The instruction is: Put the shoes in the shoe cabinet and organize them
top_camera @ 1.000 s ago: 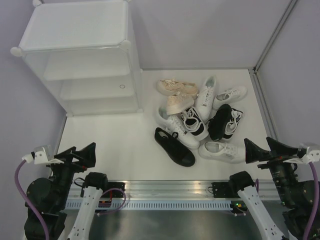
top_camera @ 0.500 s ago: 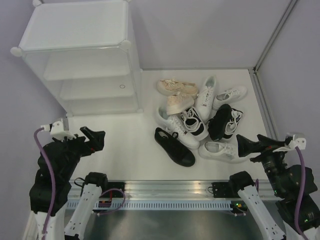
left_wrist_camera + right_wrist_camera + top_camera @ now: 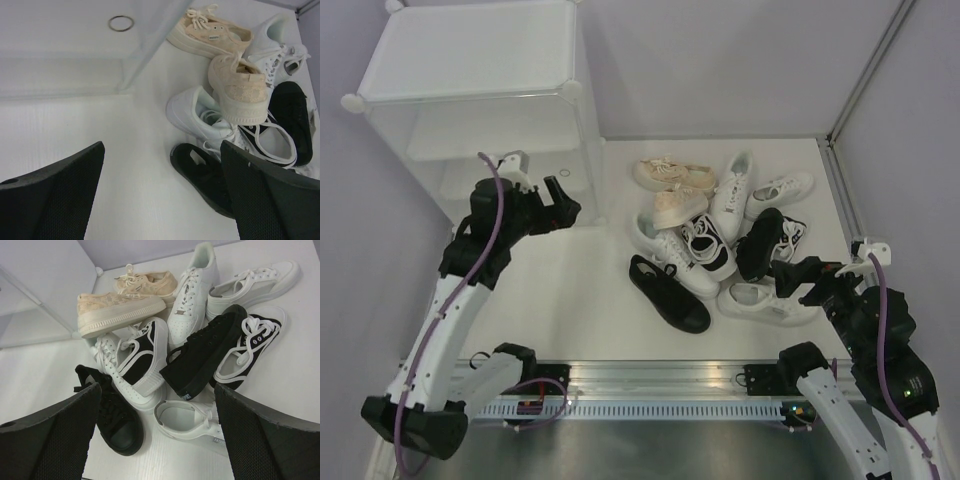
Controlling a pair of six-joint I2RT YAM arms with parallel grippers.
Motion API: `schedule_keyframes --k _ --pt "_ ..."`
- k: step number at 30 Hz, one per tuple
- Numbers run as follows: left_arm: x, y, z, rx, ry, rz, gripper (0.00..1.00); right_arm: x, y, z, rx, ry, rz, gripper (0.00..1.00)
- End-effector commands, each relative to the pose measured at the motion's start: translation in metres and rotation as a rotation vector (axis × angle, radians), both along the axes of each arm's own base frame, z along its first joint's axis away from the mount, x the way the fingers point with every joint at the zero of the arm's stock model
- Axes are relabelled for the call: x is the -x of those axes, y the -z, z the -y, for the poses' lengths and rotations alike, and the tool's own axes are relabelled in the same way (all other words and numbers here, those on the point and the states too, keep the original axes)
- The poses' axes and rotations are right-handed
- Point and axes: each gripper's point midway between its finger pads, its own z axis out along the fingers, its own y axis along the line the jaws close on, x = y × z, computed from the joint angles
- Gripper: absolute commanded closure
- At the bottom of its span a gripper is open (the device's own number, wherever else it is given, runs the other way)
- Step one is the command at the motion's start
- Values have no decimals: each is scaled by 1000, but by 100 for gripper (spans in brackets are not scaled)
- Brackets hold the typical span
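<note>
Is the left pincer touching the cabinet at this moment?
Apart. The left wrist view shows bare table between the open left pincer and the cabinet.

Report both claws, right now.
Left claw: open, holding nothing.
Right claw: open, holding nothing.

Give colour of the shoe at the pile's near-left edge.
The shoe is all black, laces included; the right wrist view shows it best.

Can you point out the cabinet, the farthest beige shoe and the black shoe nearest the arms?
cabinet [image 3: 470, 60], top view, top panel
farthest beige shoe [image 3: 672, 174], top view, its upper
nearest black shoe [image 3: 668, 293], top view, its middle
</note>
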Motion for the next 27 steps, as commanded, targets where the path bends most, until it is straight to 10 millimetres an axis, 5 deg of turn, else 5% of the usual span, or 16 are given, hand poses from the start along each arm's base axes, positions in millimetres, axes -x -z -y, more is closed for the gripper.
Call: schedule_keyframes --k 1,8,27 --pt "-45 -32 28 -83 14 181 0 -2 -17 -2 -28 -7 81 2" --pt "-90 -32 39 -127 -71 368 3 -2 -18 4 -15 16 120 2" --pt "-125 -5 41 -216 -119 452 5 2 -23 6 -27 18 157 2"
